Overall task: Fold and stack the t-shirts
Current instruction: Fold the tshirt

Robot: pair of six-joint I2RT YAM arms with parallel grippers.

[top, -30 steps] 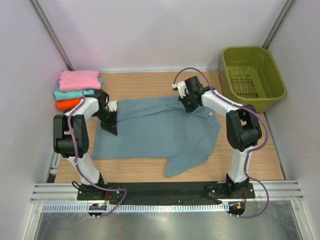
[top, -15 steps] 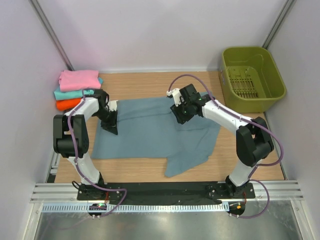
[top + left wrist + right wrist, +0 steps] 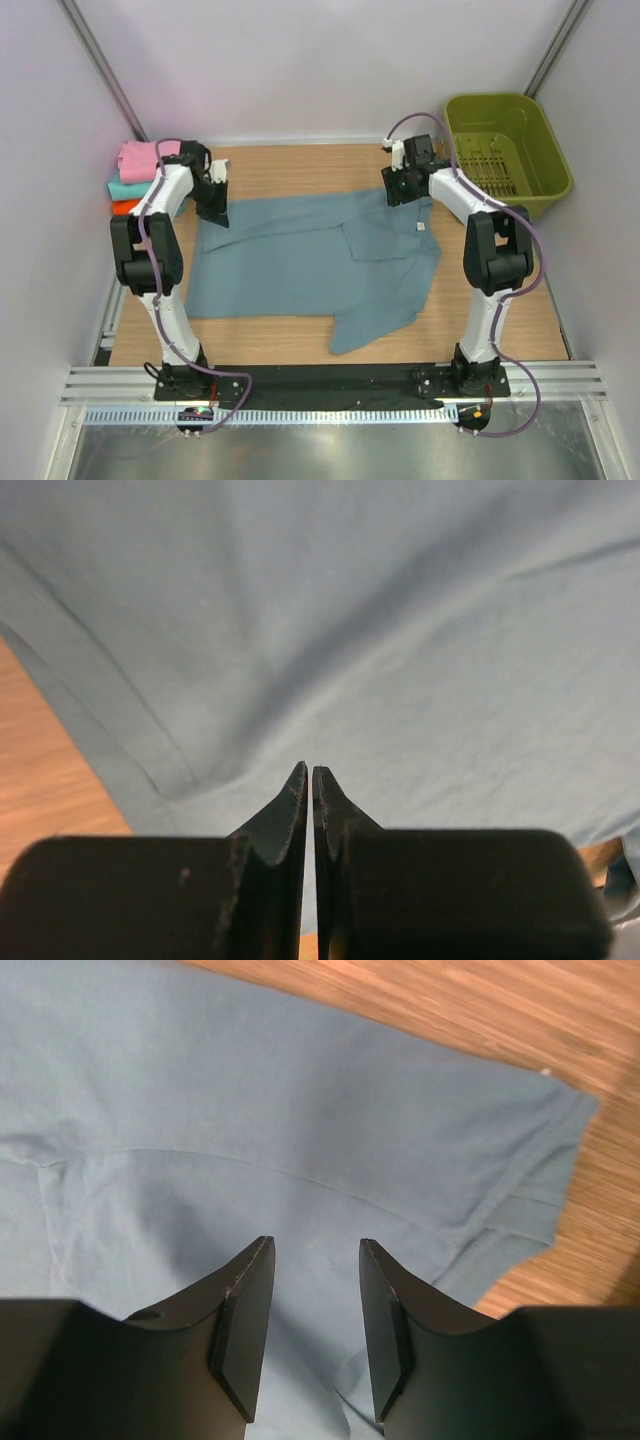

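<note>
A slate blue-grey soft cloth t-shirt (image 3: 290, 265) lies spread flat across the middle of the wooden table (image 3: 300, 165), smooth apart from faint creases. Its far right part is folded inward as a flap, and a small white neck label (image 3: 421, 227) shows at the flap's right end. One part of the cloth juts toward the table's near edge. At the table's far left corner, three folded shirts sit stacked: a pink t-shirt (image 3: 138, 160) on top, a teal t-shirt (image 3: 122, 189) in the middle, an orange t-shirt (image 3: 122, 208) beneath.

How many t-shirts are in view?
4. One slate blue-grey t-shirt spread mid-table; pink t-shirt, teal t-shirt, orange t-shirt stacked folded at far-left corner. Others may hide underneath.
</note>
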